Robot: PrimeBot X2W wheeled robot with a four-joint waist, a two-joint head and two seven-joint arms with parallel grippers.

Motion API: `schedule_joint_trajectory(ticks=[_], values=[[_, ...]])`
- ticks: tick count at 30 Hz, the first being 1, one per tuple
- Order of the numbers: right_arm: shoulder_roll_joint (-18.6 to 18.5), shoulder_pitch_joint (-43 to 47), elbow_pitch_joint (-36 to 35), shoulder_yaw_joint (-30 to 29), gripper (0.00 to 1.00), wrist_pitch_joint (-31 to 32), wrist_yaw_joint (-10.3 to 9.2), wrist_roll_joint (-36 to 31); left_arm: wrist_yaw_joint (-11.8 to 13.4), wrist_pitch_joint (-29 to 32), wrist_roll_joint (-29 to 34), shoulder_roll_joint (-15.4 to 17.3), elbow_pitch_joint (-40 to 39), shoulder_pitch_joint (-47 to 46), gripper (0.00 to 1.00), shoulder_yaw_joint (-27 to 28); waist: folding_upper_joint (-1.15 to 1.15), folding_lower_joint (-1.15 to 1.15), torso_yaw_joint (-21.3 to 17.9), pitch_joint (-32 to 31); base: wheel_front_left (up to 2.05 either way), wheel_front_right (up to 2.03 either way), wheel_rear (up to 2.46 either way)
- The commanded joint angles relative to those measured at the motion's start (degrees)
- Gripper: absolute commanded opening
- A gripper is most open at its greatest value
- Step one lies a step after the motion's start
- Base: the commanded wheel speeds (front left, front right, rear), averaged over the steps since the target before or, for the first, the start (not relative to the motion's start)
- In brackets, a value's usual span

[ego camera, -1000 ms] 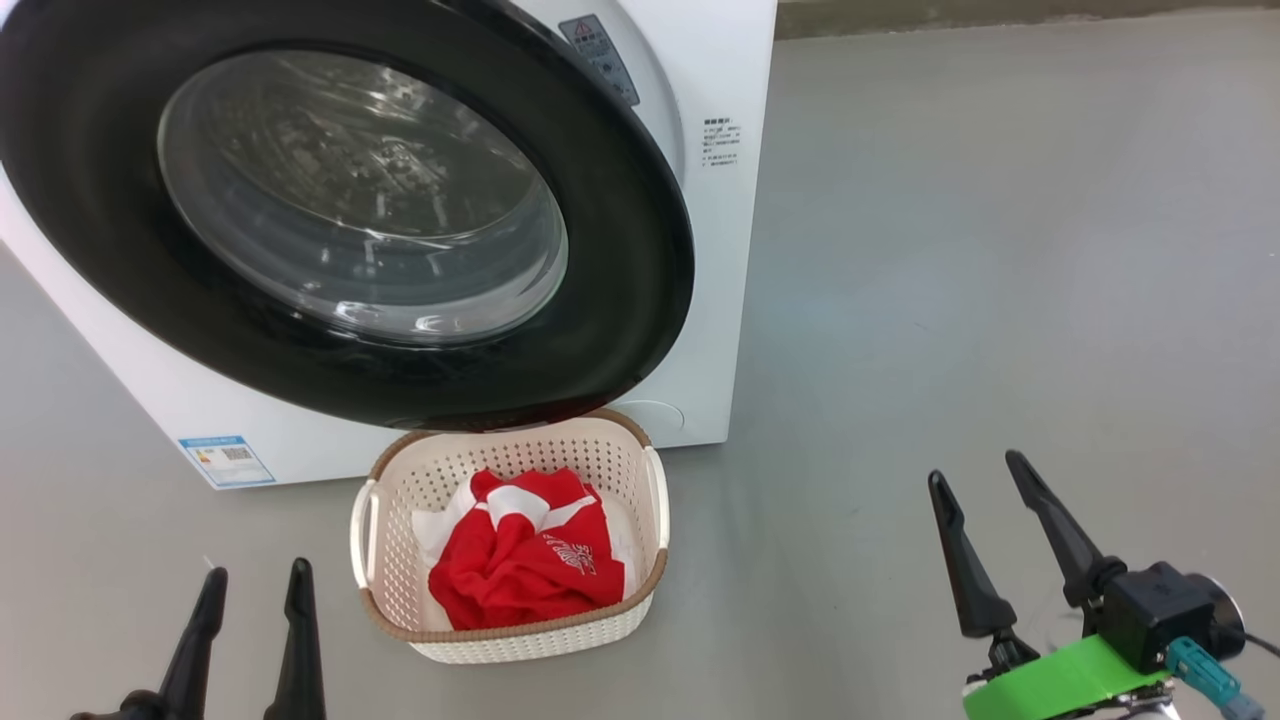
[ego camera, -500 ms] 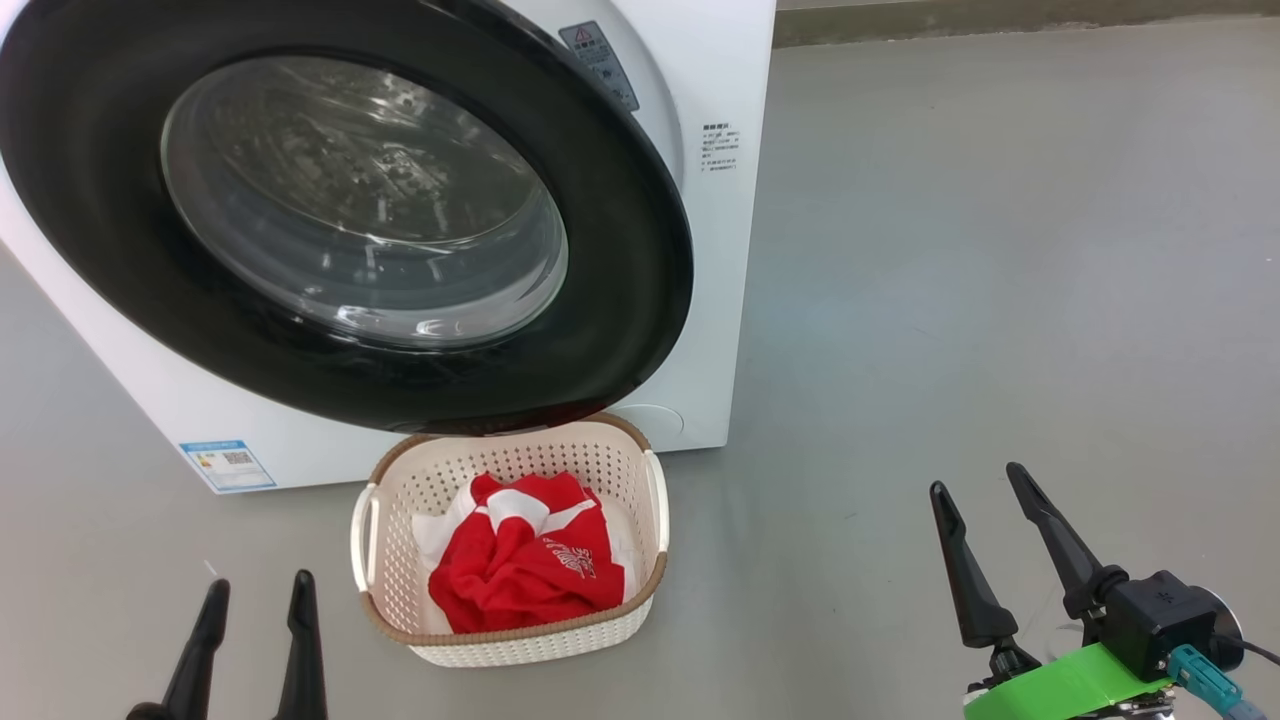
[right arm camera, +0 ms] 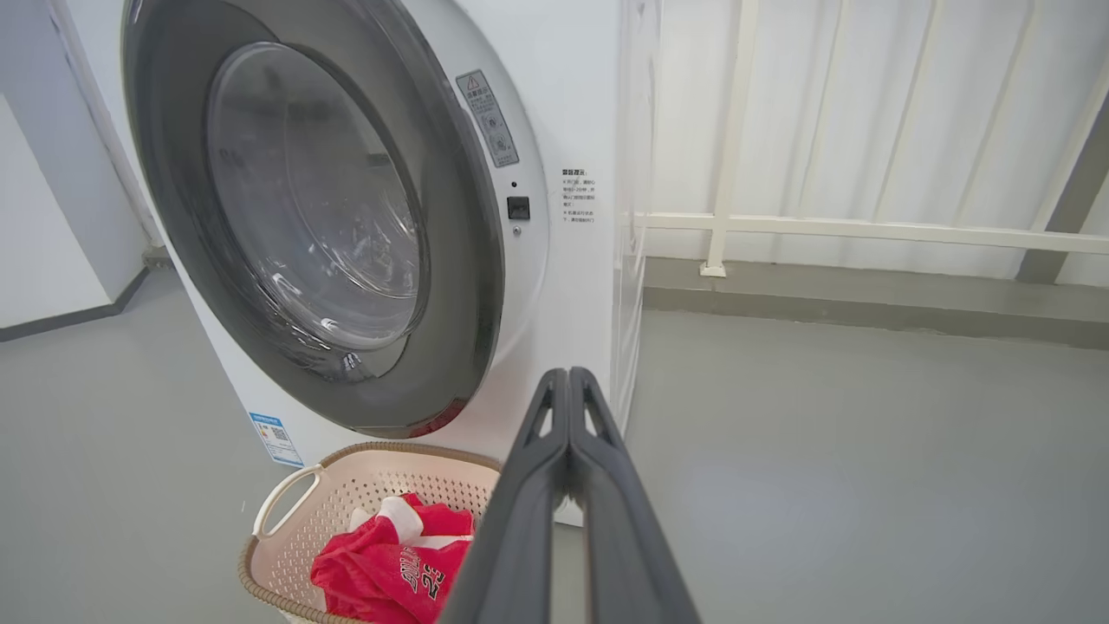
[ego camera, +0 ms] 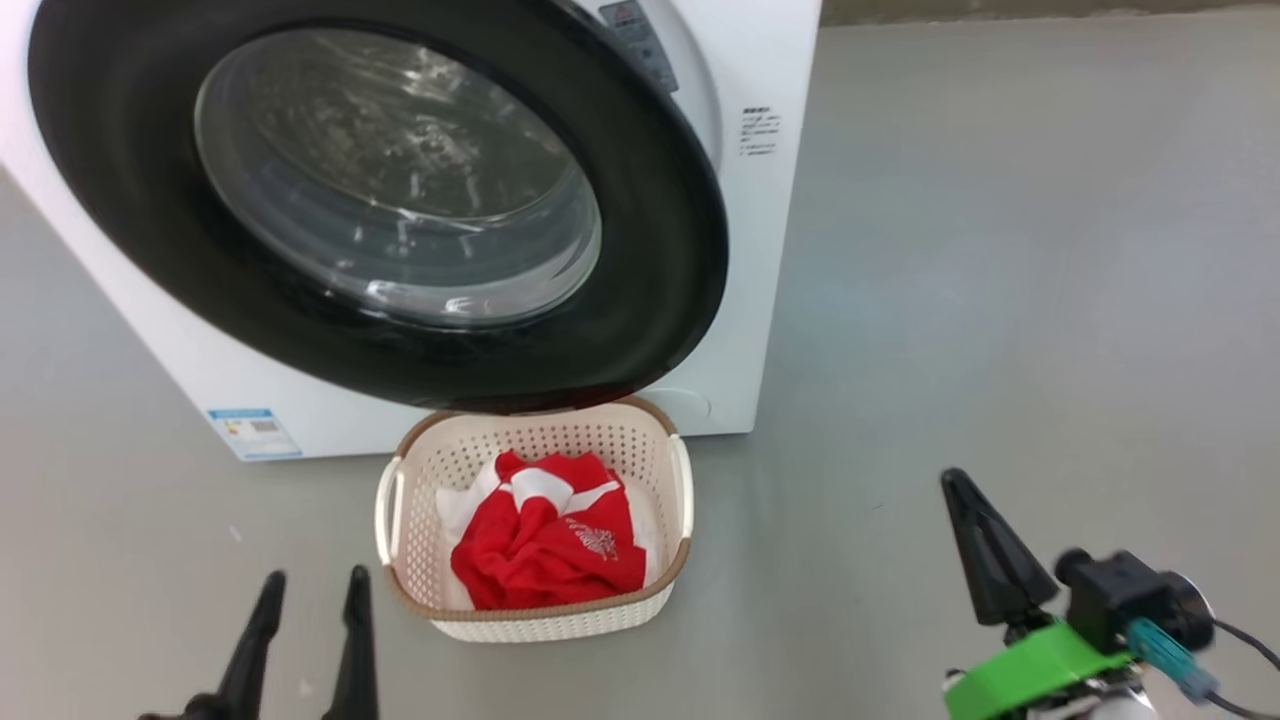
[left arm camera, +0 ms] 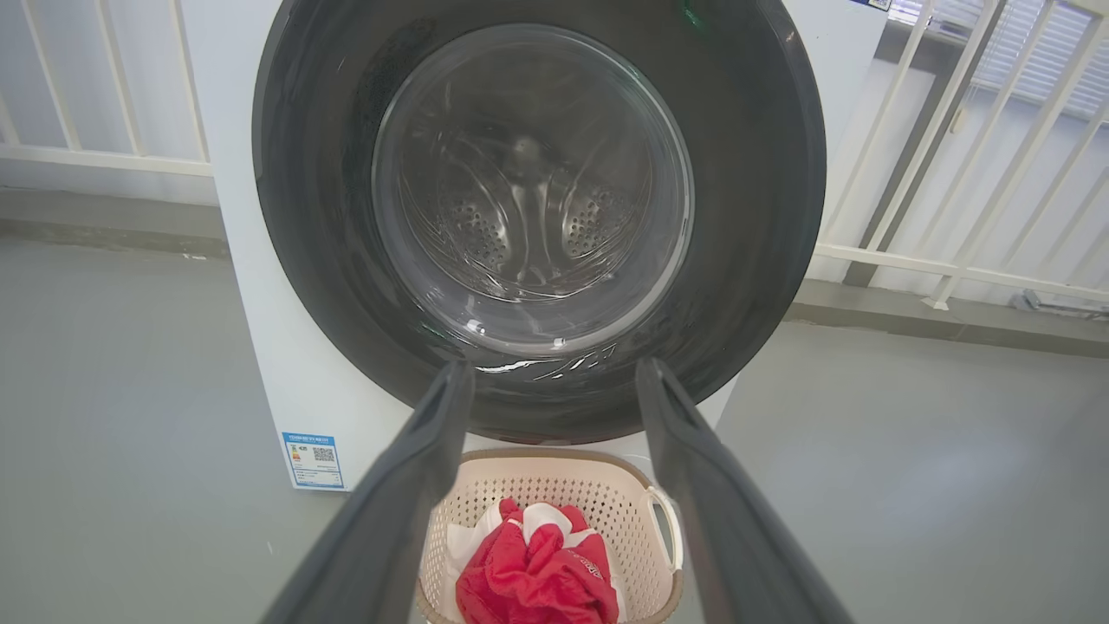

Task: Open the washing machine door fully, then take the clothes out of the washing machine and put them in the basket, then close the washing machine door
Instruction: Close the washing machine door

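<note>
The washing machine [ego camera: 775, 250] stands at the upper left. The washing machine door [ego camera: 660, 300] lies across its opening, the right edge a little off the front panel, and the steel drum shows through the glass. Below the door sits the basket [ego camera: 545, 607] with the red and white clothes [ego camera: 545, 550] heaped in it. My left gripper [ego camera: 315, 580] is open, low and left of the basket, holding nothing. My right gripper [ego camera: 958, 485] is shut on nothing, well right of the basket. The left wrist view looks between open fingers [left arm camera: 416, 485] at the door [left arm camera: 754, 217] and the basket [left arm camera: 554, 455]. In the right wrist view, closed fingers [right arm camera: 554, 485] rise beside the basket [right arm camera: 381, 449] and clothes [right arm camera: 381, 563].
Bare grey floor [ego camera: 1000, 250] spreads to the right of the machine and around the basket. A white railing [right arm camera: 866, 230] and wall run behind the machine. A blue label [ego camera: 253, 432] marks the machine's lower left corner.
My right gripper has gone from open to shut, its two fingers now pressed together. The head camera has shifted, sliding machine and basket slightly right in the picture. The left gripper stays open.
</note>
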Motion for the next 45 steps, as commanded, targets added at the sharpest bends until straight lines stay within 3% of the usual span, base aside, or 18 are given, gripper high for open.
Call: schedule_joint_trajectory(ticks=[1, 15, 33, 45], values=[[-0.29, -3.87, 0.42, 2.46, 0.0, -0.36, 0.34, -0.86, -0.49, -0.63, 0.86, 0.33, -1.7, -3.55, 1.0, 1.18, 0.0, 0.0, 1.16, 1.16, 0.0, 0.0, 0.0], [-0.29, -18.57, 9.8, 7.43, 0.0, 0.05, 0.34, -2.1, -1.27, -0.69, 2.18, -1.14, -3.74, -7.63, 1.0, -1.56, 0.0, 0.0, 4.63, 6.84, 0.0, 0.0, 0.0], [-0.29, -41.85, 26.29, 11.86, 0.0, -0.17, 0.34, -2.74, -4.06, -0.76, 3.23, -3.92, -3.86, -13.06, 1.0, -3.49, 0.0, 0.0, 11.29, 15.7, 0.0, 0.0, 0.0], [-0.29, -53.55, 32.63, 7.92, 0.0, -0.35, 0.34, -5.72, -6.39, -0.77, 5.07, -5.8, -3.61, -15.85, 1.0, -4.49, 0.0, 0.0, 12.86, 19.81, 0.0, 0.0, 0.0]])
